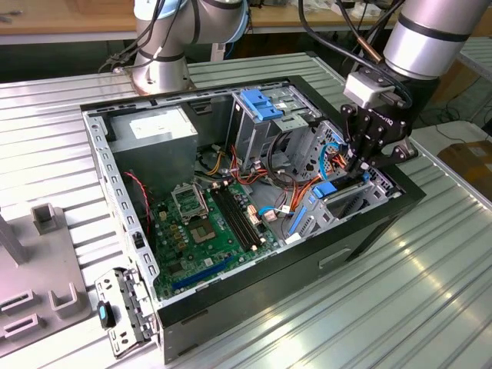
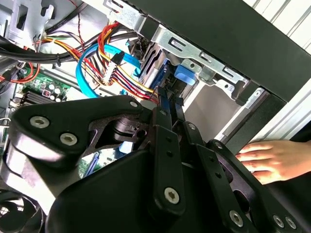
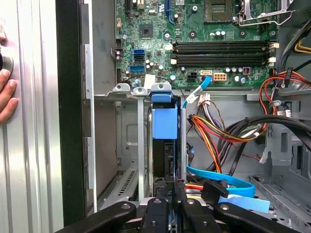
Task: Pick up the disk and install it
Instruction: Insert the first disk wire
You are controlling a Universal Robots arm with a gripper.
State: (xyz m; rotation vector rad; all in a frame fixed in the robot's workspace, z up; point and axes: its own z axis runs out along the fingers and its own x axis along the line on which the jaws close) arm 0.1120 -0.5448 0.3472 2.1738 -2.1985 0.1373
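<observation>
The disk (image 3: 164, 154) stands on edge in a slot of the grey drive bay (image 3: 127, 145), inside the open computer case (image 1: 254, 304). Its bright blue rail frame (image 3: 164, 121) faces the motherboard and also appears in the exterior view as a blue rail frame (image 1: 324, 189). My gripper (image 1: 358, 164) reaches down into the bay at the case's end on the exterior view's right. In both wrist views the black fingers sit close together, clamped on the disk's near edge: gripper (image 3: 169, 182), gripper (image 2: 167, 98).
A hand (image 2: 272, 158) rests on the table top beside the case, hand (image 3: 7, 92). Orange, red and blue cables (image 3: 228, 131) crowd the space beside the bay. The green motherboard (image 1: 207, 223), grey power supply (image 1: 157, 127) and blue-latched cage (image 1: 261, 104) fill the case. A second arm's base (image 1: 157, 69) stands behind.
</observation>
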